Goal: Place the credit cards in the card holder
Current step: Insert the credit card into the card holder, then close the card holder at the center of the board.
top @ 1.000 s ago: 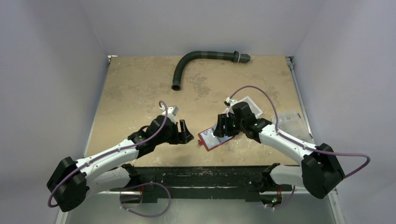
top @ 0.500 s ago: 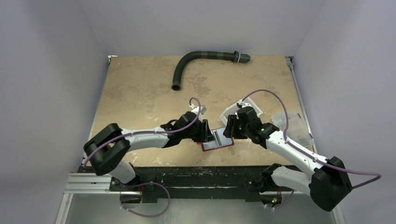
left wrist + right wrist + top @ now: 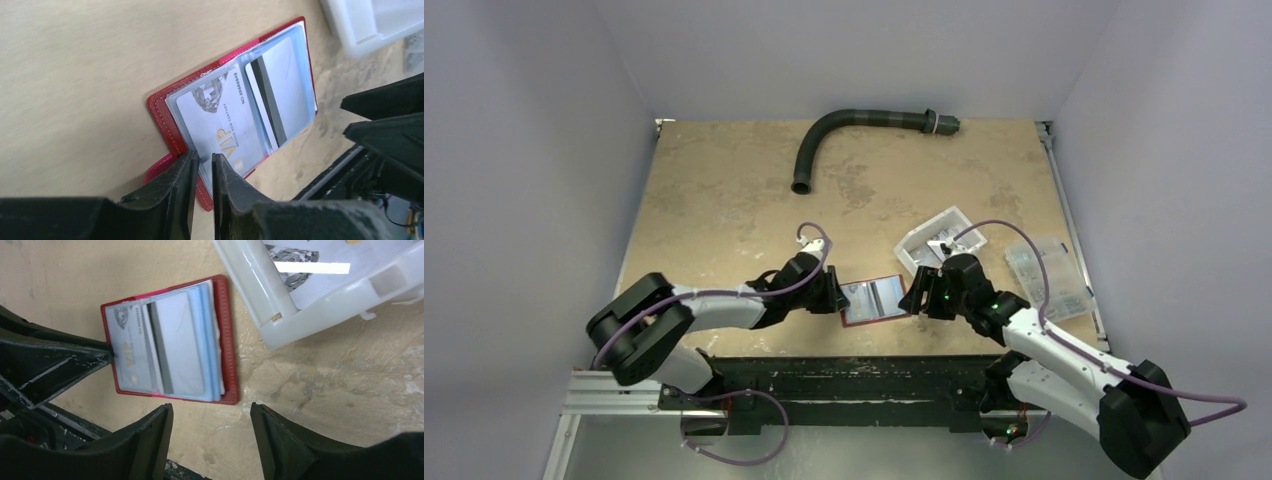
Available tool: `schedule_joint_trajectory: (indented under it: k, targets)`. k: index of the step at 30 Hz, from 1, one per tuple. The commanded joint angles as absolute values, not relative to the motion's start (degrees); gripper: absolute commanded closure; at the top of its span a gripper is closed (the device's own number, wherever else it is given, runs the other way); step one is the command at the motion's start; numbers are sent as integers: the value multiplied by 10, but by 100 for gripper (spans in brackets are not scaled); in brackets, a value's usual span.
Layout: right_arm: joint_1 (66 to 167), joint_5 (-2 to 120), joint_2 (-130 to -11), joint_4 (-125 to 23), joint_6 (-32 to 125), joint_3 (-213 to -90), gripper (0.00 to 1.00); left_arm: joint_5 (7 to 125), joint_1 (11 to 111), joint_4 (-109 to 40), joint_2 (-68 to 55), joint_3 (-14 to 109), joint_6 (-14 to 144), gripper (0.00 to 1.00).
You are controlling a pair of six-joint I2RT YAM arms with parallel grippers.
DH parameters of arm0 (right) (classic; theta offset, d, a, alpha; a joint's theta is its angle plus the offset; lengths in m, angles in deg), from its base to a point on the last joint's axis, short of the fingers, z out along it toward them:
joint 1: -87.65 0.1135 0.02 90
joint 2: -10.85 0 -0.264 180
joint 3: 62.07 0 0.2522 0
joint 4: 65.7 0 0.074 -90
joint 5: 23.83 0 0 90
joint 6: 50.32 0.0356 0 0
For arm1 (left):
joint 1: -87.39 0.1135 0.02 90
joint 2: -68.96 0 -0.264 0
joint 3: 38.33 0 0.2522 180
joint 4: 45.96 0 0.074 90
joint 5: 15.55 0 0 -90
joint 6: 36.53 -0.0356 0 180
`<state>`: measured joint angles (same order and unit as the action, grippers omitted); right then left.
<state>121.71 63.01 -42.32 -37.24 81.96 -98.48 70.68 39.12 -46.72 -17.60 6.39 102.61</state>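
Note:
The dark-red card holder (image 3: 871, 298) lies open and flat on the table between my two grippers. Two credit cards sit in its clear sleeves. One is a pale card printed VIP (image 3: 220, 120). The other is whitish with a dark stripe (image 3: 280, 95). My left gripper (image 3: 204, 156) is shut on the holder's left edge, with the red rim and sleeve edge pinched between its narrow jaws. My right gripper (image 3: 211, 407) stands open just off the holder's right side, with only bare table between its fingers.
A white plastic bin (image 3: 939, 237) holding more cards stands just behind the right gripper. A clear compartmented box (image 3: 1049, 275) lies at the right edge. A dark bent hose (image 3: 844, 130) lies at the back. The table's front edge is close below the holder.
My left arm swung right to the card holder and its jaws closed on the left edge. The right gripper drew back off the holder and opened wider. The holder shifted left.

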Motion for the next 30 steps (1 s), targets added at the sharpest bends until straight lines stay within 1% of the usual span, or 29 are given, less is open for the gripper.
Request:
schedule_joint_trajectory:
  k: [1,4,7,10,13,15,19,23,27,30]
  targets:
    - [1217,587,-441,-449,804,-977,32,781,405,-371,-86,2,997,77]
    - [1219,575,-489,-448,794,-985,32,784,405,-325,-9,8,981,72]
    - [1221,537,-512,-483,788,-979,31,739,405,-309,29,28,974,60]
    - [1222,507,-523,-545,811,-965,33,690,404,-343,31,46,986,59]
    - [1227,505,-542,-575,827,-961,36,707,402,-348,16,51,991,63]
    - [1236,517,-554,-587,835,-963,38,722,402,-358,-6,45,995,69]
    - [1288,564,-592,-580,838,-993,39,738,398,-388,-58,29,999,81]
    - [1312,590,-627,-586,871,-1004,42,784,389,-396,-71,0,1008,88]
    - [1313,551,-607,-660,905,-975,41,799,382,-411,-80,-31,1020,95]
    - [1313,508,-598,-723,941,-962,40,796,379,-440,-88,-56,1036,98]
